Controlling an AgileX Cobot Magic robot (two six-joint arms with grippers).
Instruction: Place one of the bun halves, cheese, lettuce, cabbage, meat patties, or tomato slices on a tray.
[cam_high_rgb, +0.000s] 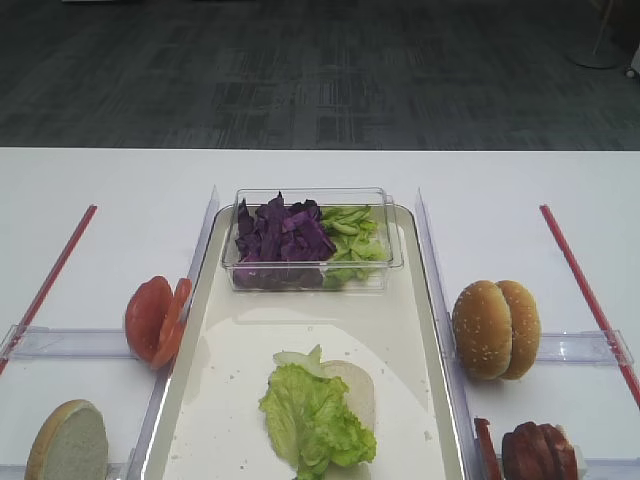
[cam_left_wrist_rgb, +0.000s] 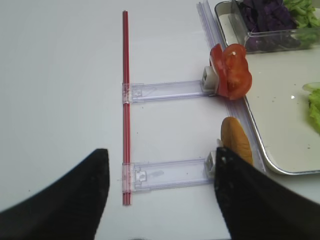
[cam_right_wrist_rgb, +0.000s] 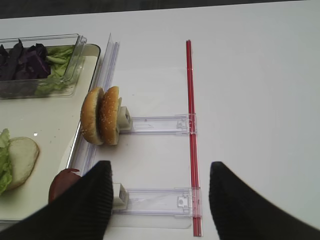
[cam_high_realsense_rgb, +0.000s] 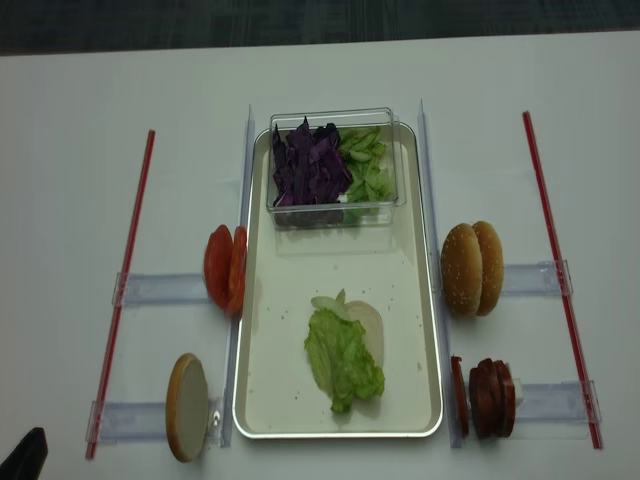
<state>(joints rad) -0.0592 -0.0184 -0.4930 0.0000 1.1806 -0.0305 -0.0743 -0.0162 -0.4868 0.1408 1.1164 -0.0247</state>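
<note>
Right gripper (cam_right_wrist_rgb: 160, 195) hovering over the worktop (cam_right_wrist_rgb: 250, 90) with jaws wide and empty. Meat patties (cam_right_wrist_rgb: 62, 182) upright on edge just left of the left jaw, beside the tray (cam_right_wrist_rgb: 55, 130). Left gripper (cam_left_wrist_rgb: 160, 195) equally wide, far side.

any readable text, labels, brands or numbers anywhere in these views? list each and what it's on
None: no words, numbers or logos show in any view.
Tray, tub, clear holders and red strips: all unmarked.
Buns show only sesame seeds.
</note>
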